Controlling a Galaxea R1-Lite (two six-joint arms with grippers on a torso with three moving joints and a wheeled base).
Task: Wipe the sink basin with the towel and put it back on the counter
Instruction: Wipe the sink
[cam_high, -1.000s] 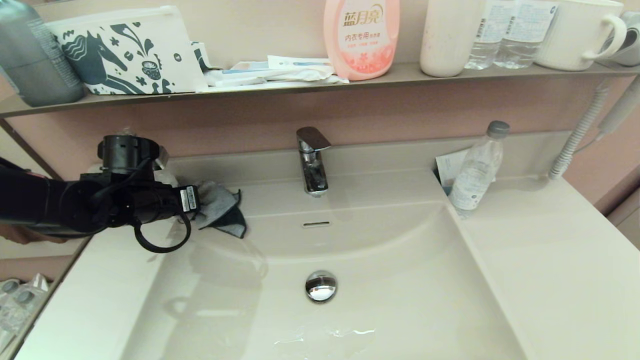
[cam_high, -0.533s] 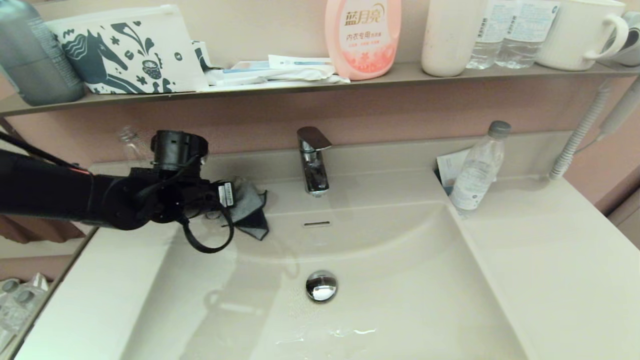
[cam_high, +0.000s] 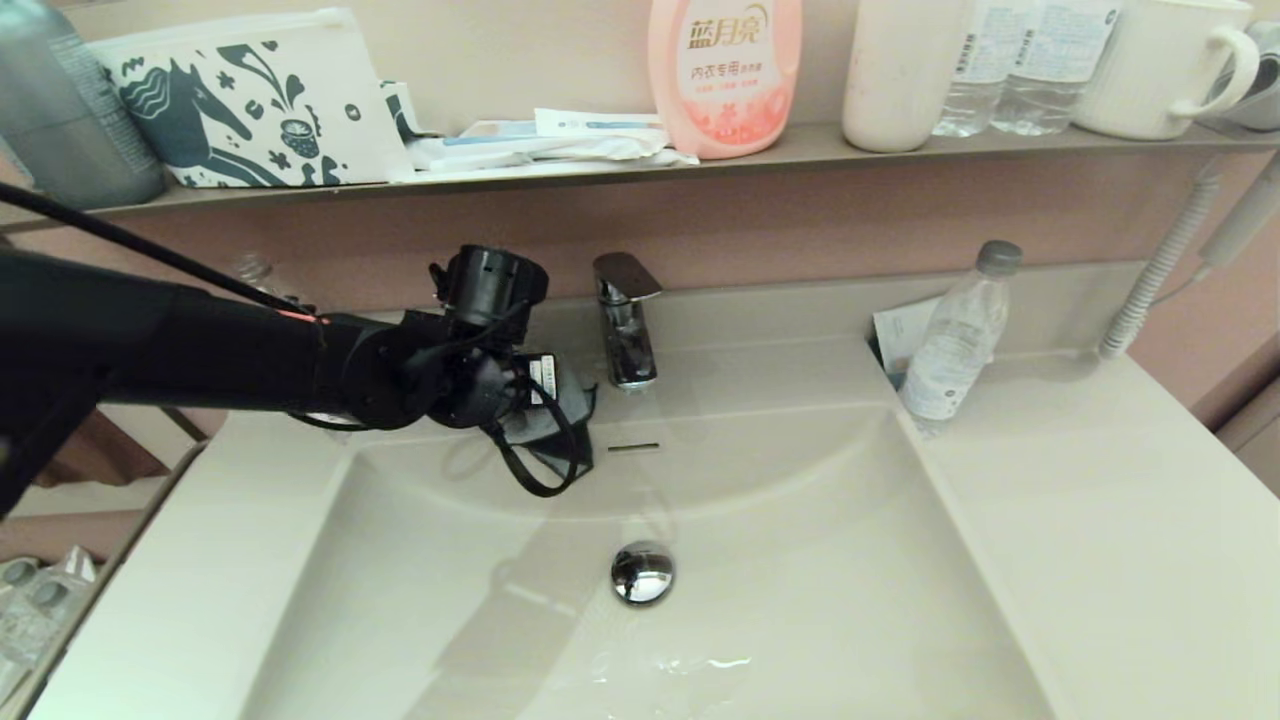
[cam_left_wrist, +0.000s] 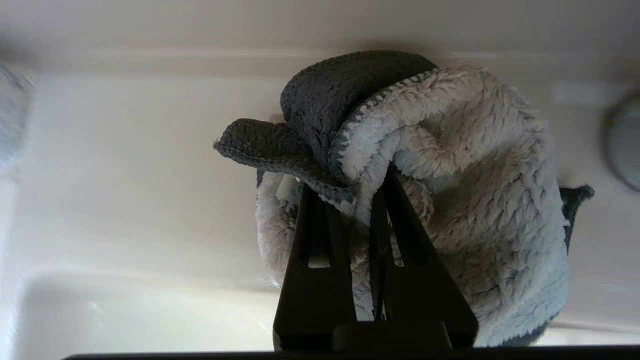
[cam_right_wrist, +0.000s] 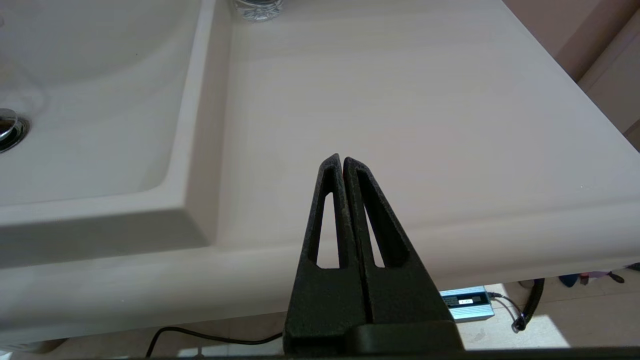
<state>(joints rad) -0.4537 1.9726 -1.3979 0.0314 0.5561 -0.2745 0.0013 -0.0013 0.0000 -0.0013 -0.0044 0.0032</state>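
Left gripper (cam_left_wrist: 350, 192) clamps towel (cam_left_wrist: 450, 200), seemingly against sink basin (cam_high: 800, 560).

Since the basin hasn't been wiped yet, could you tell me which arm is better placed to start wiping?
Left. The left gripper is shut on the towel at the sink basin's rear wall near the faucet. The right gripper is shut, empty, by the counter's front edge.

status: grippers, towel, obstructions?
Left gripper shut on towel, at sink basin rear wall. Right gripper shut, parked off counter. Faucet close beside.
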